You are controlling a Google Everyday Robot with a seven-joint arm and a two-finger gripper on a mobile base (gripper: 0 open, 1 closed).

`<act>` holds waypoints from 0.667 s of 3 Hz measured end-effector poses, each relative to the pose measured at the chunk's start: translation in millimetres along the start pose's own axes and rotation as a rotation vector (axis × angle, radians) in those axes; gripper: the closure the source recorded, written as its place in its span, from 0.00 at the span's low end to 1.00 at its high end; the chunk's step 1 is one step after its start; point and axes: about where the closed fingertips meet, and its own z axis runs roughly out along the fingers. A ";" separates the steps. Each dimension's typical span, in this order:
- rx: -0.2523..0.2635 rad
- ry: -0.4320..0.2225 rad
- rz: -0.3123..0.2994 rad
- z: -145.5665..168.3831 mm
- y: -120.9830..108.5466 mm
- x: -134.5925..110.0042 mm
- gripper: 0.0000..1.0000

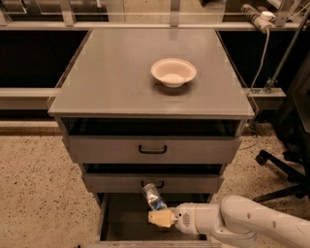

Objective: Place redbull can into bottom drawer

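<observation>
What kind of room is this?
Probably a lab or workshop: a grey drawer cabinet, a power strip, a rolling chair's base. The gripper holds the redbull can over the open bottom drawer.

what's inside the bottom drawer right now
The bottom drawer shows only plain grey floor on its left. The claw holds the tilted redbull can over the opening. The arm covers the right part, so that stays unseen.

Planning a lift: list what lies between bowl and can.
Camera view: the cabinet top's edge, the top drawer, the middle drawer. The claw holds the can over the bottom drawer.
</observation>
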 end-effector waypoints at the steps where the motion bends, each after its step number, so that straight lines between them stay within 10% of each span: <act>1: -0.030 -0.012 0.086 19.0 -42.5 33.8 1.00; 2: -0.035 -0.018 0.188 35.7 -78.4 57.4 1.00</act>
